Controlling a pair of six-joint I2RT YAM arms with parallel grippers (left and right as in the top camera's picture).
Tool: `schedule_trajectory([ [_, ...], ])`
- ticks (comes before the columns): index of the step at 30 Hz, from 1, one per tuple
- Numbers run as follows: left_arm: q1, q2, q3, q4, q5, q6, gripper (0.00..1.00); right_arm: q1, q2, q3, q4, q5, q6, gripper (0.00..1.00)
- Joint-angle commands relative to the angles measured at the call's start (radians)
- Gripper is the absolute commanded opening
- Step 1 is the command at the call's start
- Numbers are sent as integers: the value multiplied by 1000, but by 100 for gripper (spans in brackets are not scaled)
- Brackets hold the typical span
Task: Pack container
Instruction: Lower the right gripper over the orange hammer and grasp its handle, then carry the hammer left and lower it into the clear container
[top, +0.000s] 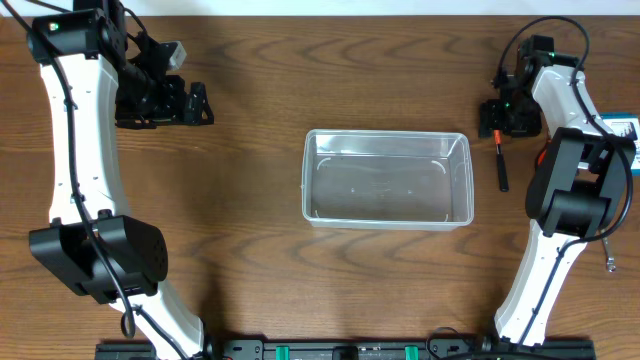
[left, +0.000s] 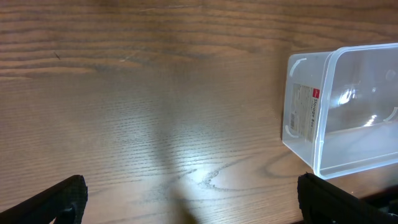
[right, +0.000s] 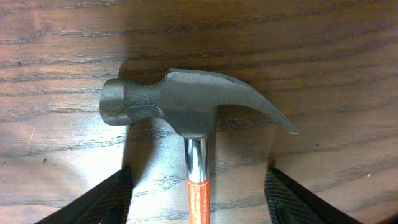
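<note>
Right end effector (right: 198, 202) is parked directly over the hammer (right: 186, 102), jaws standing apart, its 2 fingers (right: 99, 199) flanking the orange-and-chrome handle (right: 196, 180) with bare bench (right: 62, 50) showing on both sides, so it is open and gripping nothing. The steel head (right: 158, 99) lies just ahead of the fingertips, claw curving off to one side, and the handle runs straight back between the jaws. That is the line that matters: from above, the hammer (top: 502, 165) stretches from the right end effector (top: 497, 125) back toward the robot's base, roughly parallel to the short wall of the container (top: 386, 133). The container itself, clear, upright and with nothing in it, sits to this end effector's left and slightly back toward the base, near but not touching the hammer. Over on the other side, the left end effector (left: 193, 205) hangs open too, with only wood between its tips. It sees the container's labelled end wall (left: 305, 109) off to its right, and from above it (top: 200, 103) is well apart from the hammer. So the right arm is clearly the nearer 1. My read: a pinch across the handle, a lift, then a short carry leftward, and the hammer may need turning to lie along the bin's long side.
</note>
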Motion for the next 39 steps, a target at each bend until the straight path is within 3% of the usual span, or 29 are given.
schedule_trajectory([
  [1, 0, 6, 3, -6, -13, 5, 98, 9, 9, -21, 6, 23, 4, 66],
  [5, 0, 6, 3, -7, -13, 6, 98, 9, 9, -21, 14, 23, 5, 56],
  [14, 0, 6, 3, -7, -12, 6, 98, 9, 9, -21, 27, 23, 5, 22],
  [18, 0, 6, 3, -6, -12, 6, 98, 9, 9, -18, 35, 23, 5, 2],
  [24, 0, 6, 3, -7, -12, 5, 98, 9, -3, 46, -4, 23, 4, 1],
  [30, 0, 6, 3, -7, -12, 5, 98, 10, -50, 241, -121, 23, -13, 1],
  [39, 0, 6, 3, -6, -12, 5, 98, 53, -177, 575, -357, -26, -192, 1],
])
